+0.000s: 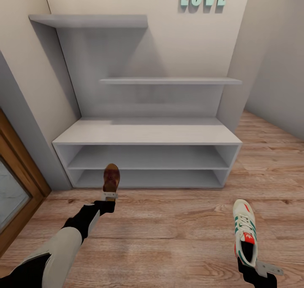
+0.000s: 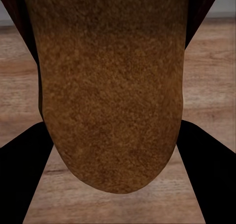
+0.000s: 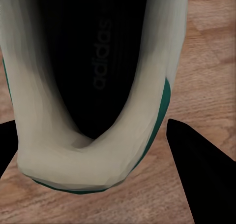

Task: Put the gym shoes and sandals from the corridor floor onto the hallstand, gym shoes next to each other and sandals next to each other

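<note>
While facing hallstand (image 1: 147,132): left pincer (image 1: 110,194) pinching sandal (image 1: 111,176) heel, light, stiff; right pincer (image 1: 261,269) apparently clamped on gym shoe (image 1: 245,231) heel rim, soft collar.

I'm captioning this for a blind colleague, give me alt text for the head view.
Each arm holds a shoe above the wood floor: the left gripper a brown sandal, the right gripper a white gym shoe. Ahead stands the white hallstand, its shelves bare.

White gym shoe (image 3: 93,150) heel opening sits between claw fingers (image 3: 201,170) above wood floor (image 3: 211,51)
</note>
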Available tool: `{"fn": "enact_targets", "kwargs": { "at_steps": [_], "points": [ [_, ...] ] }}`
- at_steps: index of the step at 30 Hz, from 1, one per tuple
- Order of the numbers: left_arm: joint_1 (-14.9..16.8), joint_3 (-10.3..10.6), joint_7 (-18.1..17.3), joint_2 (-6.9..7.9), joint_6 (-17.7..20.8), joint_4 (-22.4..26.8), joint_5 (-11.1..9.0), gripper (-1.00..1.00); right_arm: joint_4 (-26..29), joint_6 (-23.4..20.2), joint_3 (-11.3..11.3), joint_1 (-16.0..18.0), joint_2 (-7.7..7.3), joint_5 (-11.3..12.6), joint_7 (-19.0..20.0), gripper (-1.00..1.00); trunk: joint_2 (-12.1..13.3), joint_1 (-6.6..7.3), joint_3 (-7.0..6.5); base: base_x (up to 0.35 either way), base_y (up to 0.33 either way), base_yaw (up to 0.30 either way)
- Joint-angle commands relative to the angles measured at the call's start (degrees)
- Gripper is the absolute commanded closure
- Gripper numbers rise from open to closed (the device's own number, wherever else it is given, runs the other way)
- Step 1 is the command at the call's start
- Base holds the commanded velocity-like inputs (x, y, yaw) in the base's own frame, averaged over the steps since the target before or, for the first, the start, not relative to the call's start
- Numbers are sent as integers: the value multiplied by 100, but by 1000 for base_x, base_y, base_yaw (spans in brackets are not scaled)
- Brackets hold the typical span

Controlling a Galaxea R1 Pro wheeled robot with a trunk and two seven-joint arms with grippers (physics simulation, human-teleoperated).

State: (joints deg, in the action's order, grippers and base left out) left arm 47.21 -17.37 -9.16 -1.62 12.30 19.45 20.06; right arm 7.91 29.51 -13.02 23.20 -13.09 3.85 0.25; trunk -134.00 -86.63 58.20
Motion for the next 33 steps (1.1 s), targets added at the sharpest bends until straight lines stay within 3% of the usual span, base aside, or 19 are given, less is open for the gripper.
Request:
{"fn": "enact_targets", "kwargs": {
  "at_steps": [1, 10, 20, 33],
  "points": [
    [-1, -46, -49, -4, 36, 24, 48, 100, -4, 19, 18, 3, -1, 44, 1, 100, -2, 1, 5, 0, 0, 0],
    [-35, -22, -66, -6, 39, 70, 43, 100, 0, 14, 19, 7, 13, 61, 8, 100, -2, 1, 5, 27, 0, -48],
    [-37, -29, -61, -21, 50, 60, 42, 100, 0, 11, 19, 5, 17, 56, 10, 100, -2, 1, 5, 262, 0, -232],
    [-26, -90, -83, 27, 104, 68, 19, 100, 1, 11, 27, 4, 33, 55, 10, 100, -42, -21, 23, 37, 0, -24]
  ]
}}
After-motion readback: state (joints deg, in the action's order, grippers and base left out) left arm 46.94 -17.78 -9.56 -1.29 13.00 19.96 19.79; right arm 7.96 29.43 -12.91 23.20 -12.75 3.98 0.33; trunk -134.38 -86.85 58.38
